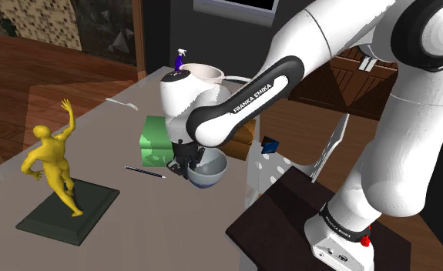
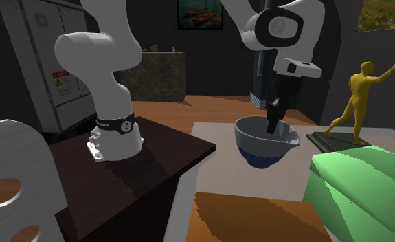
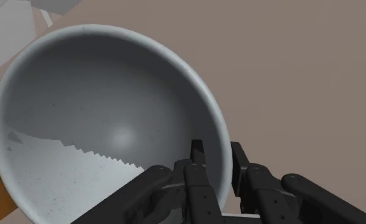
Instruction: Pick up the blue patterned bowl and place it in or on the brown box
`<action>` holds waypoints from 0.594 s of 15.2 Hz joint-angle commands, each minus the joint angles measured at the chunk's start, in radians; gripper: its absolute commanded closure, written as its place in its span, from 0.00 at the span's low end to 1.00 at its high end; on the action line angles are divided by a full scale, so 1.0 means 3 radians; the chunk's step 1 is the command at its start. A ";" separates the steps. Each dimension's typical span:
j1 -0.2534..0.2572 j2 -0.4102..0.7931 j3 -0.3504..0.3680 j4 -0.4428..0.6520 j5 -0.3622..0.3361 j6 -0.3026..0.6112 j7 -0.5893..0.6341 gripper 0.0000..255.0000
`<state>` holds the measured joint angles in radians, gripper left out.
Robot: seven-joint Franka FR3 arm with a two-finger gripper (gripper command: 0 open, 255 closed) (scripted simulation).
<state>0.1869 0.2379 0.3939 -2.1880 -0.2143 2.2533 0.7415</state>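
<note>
Bowl, rim pinched by tool, seemingly above table, near brown box

Gripper clasps the bowl by its rim; the table around the bowl is crowded. Just beside the gripper, on the figurine side, stands a green box, the nearest obstruction. A thin pen lies flat near it. The yellow figurine stands well apart, with open tabletop between. The brown box, near the gripper, has a bare top face.
</note>
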 commanded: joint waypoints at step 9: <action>-0.0035 -0.0316 0.0056 0.0119 0.0198 -0.0396 -0.0151 1.00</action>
<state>0.1769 0.1527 0.4091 -2.1548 -0.1604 2.1454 0.6996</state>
